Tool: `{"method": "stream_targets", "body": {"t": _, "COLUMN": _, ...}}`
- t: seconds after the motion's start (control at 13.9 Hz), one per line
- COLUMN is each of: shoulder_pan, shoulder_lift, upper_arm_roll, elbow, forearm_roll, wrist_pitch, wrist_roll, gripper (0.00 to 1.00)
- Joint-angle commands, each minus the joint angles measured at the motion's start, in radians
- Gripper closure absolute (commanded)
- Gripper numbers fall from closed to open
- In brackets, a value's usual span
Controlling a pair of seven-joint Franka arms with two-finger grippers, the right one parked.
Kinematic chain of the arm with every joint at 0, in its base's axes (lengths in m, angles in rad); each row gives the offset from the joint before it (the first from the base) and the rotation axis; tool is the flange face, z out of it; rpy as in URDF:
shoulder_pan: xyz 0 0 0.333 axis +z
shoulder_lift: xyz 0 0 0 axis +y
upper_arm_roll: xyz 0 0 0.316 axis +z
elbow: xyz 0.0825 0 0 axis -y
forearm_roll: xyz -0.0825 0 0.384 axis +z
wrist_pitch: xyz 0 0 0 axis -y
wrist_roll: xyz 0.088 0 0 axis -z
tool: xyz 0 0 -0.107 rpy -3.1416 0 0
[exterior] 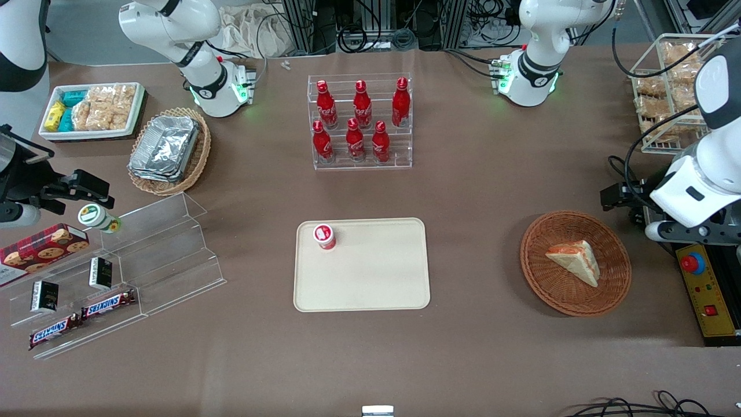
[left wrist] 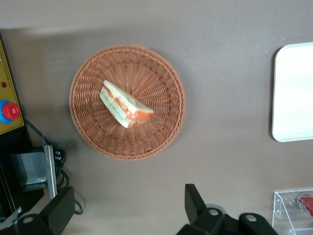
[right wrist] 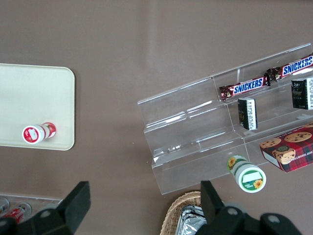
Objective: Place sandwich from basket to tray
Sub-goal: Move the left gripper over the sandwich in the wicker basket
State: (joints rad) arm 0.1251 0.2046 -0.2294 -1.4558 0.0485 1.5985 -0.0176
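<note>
Pincer [left wrist: 129, 213] spread wide, empty, high over desk [exterior: 492, 185]. Sandwich [left wrist: 125, 104] in basket [left wrist: 127, 102] right below it; tray [left wrist: 293, 93] off sideways, toward parked arm.

sandwich [exterior: 576, 262] in basket [exterior: 541, 286] | tray [exterior: 376, 284] holds red cup [exterior: 325, 236]

Claw [left wrist: 129, 210] raised, fingers spread wide
</note>
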Motion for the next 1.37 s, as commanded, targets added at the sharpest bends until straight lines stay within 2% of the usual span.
{"method": "stream_targets", "body": {"t": 0.0, "shoulder_pan": -0.004, "shoulder_lift": 0.016, "upper_arm_roll": 0.007, "elbow": 0.032, "forearm_roll": -0.016, "wrist_pitch": 0.004, "wrist_roll": -0.046, "gripper": 0.0}}
{"method": "stream_targets", "body": {"t": 0.22, "shoulder_pan": -0.005, "shoulder_lift": 0.036, "upper_arm_roll": 0.007, "elbow": 0.026, "forearm_roll": 0.002, "wrist_pitch": 0.006, "wrist_roll": -0.094, "gripper": 0.0}}
{"method": "stream_targets", "body": {"t": 0.36, "shoulder_pan": -0.004, "shoulder_lift": 0.056, "upper_arm_roll": 0.008, "elbow": 0.002, "forearm_roll": 0.001, "wrist_pitch": 0.018, "wrist_roll": -0.216, "gripper": 0.0}}
{"method": "stream_targets", "body": {"t": 0.58, "shoulder_pan": -0.001, "shoulder_lift": 0.056, "upper_arm_roll": 0.013, "elbow": -0.151, "forearm_roll": 0.002, "wrist_pitch": 0.185, "wrist_roll": -0.379, "gripper": 0.0}}
{"method": "stream_targets", "body": {"t": 0.72, "shoulder_pan": 0.039, "shoulder_lift": 0.056, "upper_arm_roll": 0.013, "elbow": -0.245, "forearm_roll": 0.002, "wrist_pitch": 0.265, "wrist_roll": -0.531, "gripper": 0.0}}
{"method": "stream_targets", "body": {"t": 1.3, "shoulder_pan": 0.08, "shoulder_lift": 0.137, "upper_arm_roll": 0.038, "elbow": -0.429, "forearm_roll": 0.005, "wrist_pitch": 0.556, "wrist_roll": -0.671, "gripper": 0.0}}
